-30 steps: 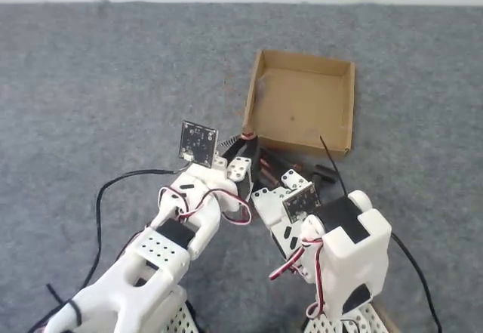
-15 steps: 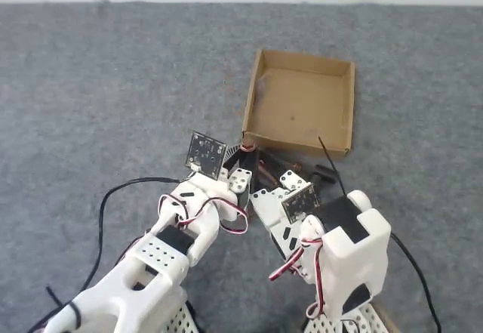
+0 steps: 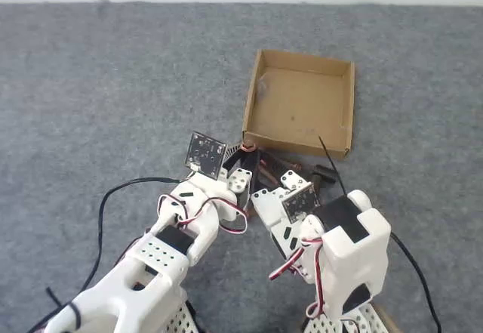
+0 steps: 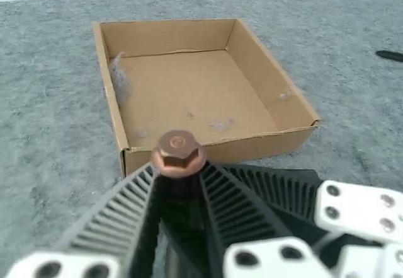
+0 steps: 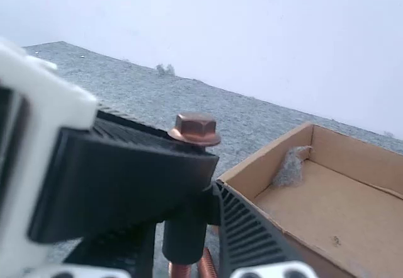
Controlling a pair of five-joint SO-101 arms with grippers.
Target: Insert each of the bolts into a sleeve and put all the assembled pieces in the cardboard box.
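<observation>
1. One cardboard box (image 3: 298, 143), square, brown and open-topped, sits on the grey felt-like tabletop (image 3: 113, 84), right of centre toward the far edge; tufts of grey fluff (image 4: 119, 79) lie inside.
2. Copper bolt (image 4: 178, 152) with a flanged hex head stands upright just before the box's near wall. The left gripper (image 4: 178, 171) has its ribbed black jaws clamped under the head.
3. Right gripper (image 3: 266, 178) is closed too; cannot tell whether it is on the same bolt.
4. Loose copper bolts (image 3: 269, 173) and a black sleeve (image 3: 324, 171) lie along that wall.

No legible text, labels or numbers anywhere.
</observation>
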